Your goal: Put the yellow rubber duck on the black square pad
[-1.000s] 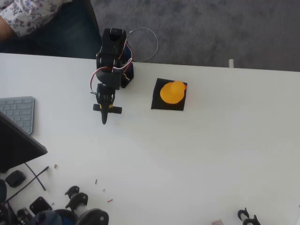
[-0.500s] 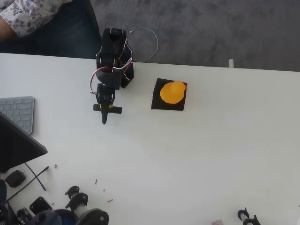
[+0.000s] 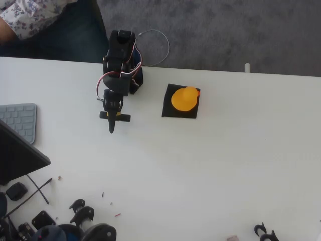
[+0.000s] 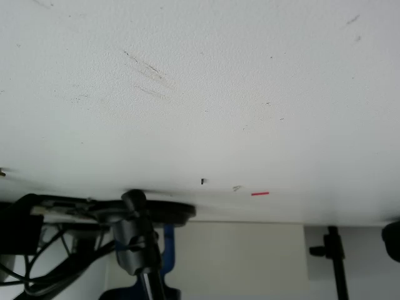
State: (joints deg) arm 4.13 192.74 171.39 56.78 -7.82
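The yellow rubber duck (image 3: 184, 98) sits on the black square pad (image 3: 168, 108) near the far edge of the white table in the overhead view. It covers most of the pad's upper right part. My gripper (image 3: 111, 127) rests well to the left of the pad, folded close to the black arm base (image 3: 122, 55). Its fingers come together in a narrow tip that points toward the table's near side, with nothing between them. White table top passes under the wrist view.
A grey keyboard (image 3: 20, 120) and a dark slab (image 3: 17, 156) lie at the left edge. Black parts and cables (image 3: 75, 221) clutter the near left corner. A person (image 3: 30, 17) sits beyond the far left edge. A small red fleck (image 4: 260, 194) lies near the table edge.
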